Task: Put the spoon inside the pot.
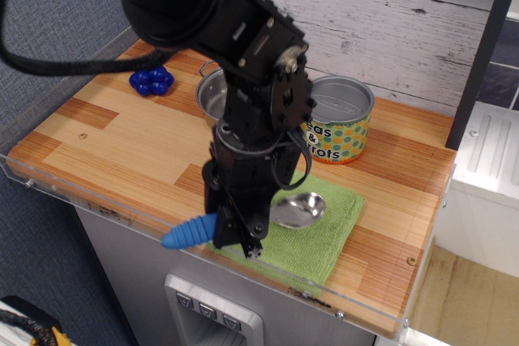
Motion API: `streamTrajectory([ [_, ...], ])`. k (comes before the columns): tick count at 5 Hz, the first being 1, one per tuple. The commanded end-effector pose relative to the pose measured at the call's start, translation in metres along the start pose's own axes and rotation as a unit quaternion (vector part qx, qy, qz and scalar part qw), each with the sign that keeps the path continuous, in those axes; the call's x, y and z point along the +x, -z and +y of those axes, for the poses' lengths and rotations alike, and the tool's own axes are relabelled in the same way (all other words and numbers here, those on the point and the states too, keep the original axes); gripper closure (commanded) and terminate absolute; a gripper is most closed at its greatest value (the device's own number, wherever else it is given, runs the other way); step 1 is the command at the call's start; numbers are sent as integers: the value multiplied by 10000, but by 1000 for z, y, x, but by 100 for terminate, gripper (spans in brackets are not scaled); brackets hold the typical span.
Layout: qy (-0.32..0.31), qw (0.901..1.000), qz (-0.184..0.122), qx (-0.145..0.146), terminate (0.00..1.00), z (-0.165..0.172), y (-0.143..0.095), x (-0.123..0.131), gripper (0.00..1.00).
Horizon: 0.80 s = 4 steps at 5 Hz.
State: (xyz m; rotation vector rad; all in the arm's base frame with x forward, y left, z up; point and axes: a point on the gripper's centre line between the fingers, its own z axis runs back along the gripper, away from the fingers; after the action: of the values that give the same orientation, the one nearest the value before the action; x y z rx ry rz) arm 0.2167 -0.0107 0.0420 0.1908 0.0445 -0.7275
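We had the gripper [237,237] clamped on the spoon [243,220] mid-handle, just above the green cloth [324,237]. We judged it best to lift level, then swing back over the pot [212,96] before releasing. The spoon showed a shiny bowl and a ribbed blue handle

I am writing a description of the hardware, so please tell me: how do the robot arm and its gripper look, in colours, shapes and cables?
The arm is matt black, built of bulky, rounded blocks with a round silver screw cap at one joint. A thick black cable curves away from its upper part, and thinner black wires loop beside the wrist. The gripper is black too, with narrow fingers and a small speckled white patch near the tip.
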Motion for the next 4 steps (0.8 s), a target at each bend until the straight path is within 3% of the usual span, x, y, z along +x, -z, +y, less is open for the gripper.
streamTrajectory([
  [1,-420,9970,-580,306,0,12,-43,-13,100],
  [2,-756,9957,-356,399,0,20,-52,-22,100],
  [3,-1429,9891,38,339,0,39,-48,-46,100],
  [4,-1854,9824,105,216,0,56,-44,-60,100],
])
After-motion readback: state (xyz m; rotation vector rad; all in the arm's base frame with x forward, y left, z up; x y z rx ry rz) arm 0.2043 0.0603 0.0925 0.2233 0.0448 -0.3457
